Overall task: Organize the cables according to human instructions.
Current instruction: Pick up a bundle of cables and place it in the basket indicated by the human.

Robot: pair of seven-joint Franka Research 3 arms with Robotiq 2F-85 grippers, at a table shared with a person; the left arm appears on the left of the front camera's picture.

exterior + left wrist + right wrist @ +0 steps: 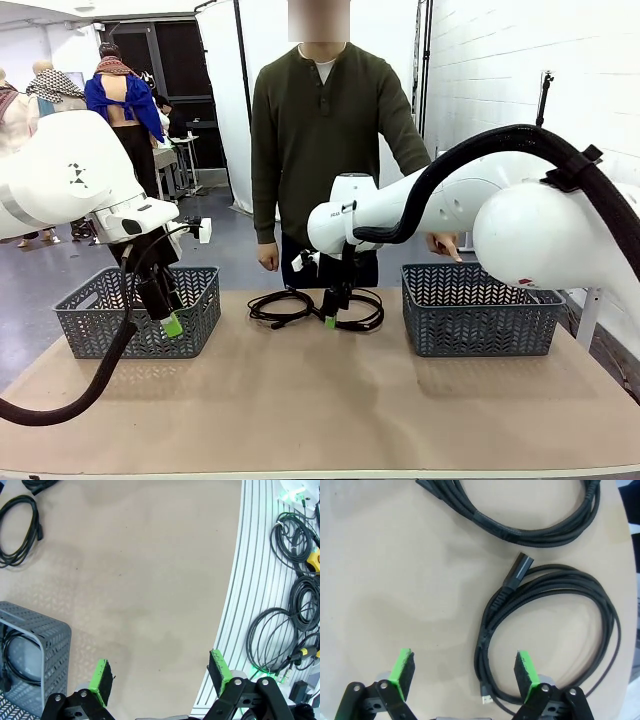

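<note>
Two black cables lie side by side at the table's far middle, one loop on the left and one on the right. My right gripper hangs open just above them. In the right wrist view that gripper is open over the table, with the nearer cable loop and its plug under its right finger, and the other cable farther off. My left gripper hangs open in front of the left basket. The left wrist view shows it empty over bare table, with a cable inside that basket.
A second grey basket stands at the right; the human's hand is held over its far rim. The other hand hangs at the side. More cords lie on a white ribbed surface beyond the table edge.
</note>
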